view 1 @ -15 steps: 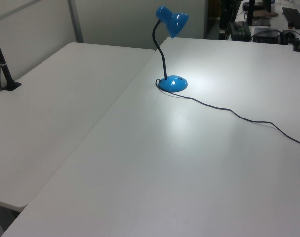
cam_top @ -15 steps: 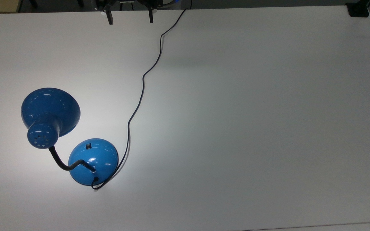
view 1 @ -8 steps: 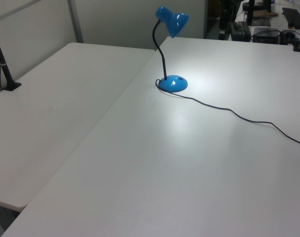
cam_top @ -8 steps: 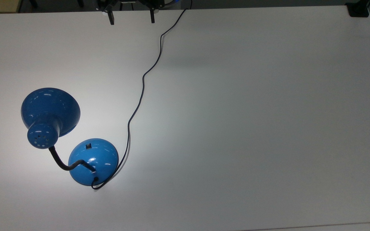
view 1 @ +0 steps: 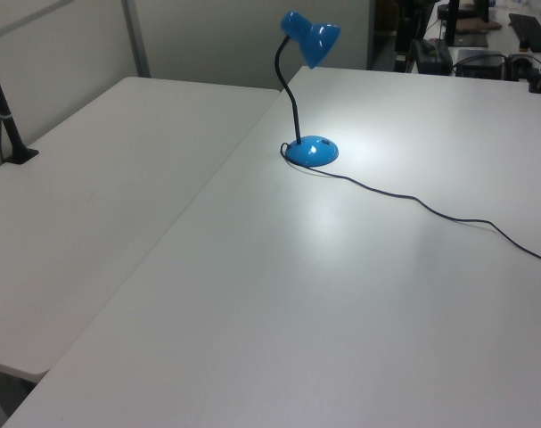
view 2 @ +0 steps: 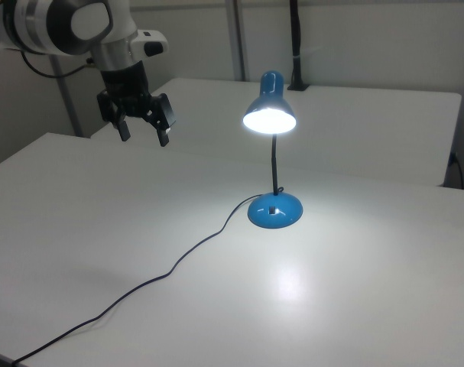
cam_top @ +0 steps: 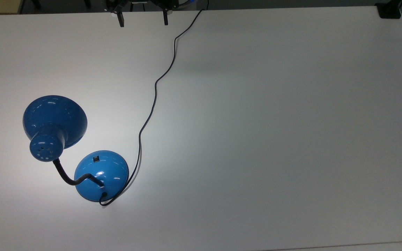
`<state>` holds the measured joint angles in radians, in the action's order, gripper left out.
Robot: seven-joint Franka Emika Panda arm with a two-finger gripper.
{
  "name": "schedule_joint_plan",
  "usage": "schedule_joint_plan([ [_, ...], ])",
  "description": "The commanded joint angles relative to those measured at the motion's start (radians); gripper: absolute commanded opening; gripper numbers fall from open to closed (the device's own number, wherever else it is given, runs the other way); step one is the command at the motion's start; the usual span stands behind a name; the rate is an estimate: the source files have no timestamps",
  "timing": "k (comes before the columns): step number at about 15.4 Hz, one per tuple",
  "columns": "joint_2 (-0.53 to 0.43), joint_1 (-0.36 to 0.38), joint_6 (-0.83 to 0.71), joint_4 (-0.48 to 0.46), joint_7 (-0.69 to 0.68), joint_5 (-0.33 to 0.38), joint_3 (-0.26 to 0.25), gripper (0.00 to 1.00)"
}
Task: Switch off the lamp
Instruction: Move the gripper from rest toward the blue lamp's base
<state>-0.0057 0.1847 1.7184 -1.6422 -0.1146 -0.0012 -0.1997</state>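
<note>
Lit lamp (view 2: 271,160) well apart from open gripper (view 2: 144,134)

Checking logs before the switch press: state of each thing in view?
lamp: lit, upright on its base, shade aimed down at the table.
switch: on the domed base, untouched.
cord: slack, snaking across the table from the base.
gripper: open, holding nothing, up above the table and well apart from the lamp.
</note>
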Motion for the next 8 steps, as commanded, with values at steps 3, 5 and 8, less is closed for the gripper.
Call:
schedule_joint_plan([
  [3, -0.005, -0.014, -0.016, -0.039, -0.236, 0.004, -0.009, 1.0],
  [5, -0.007, -0.034, -0.014, -0.048, -0.324, -0.009, -0.01, 1.0],
  [8, 0.001, -0.037, 0.009, -0.073, -0.344, -0.112, -0.01, 0.96],
])
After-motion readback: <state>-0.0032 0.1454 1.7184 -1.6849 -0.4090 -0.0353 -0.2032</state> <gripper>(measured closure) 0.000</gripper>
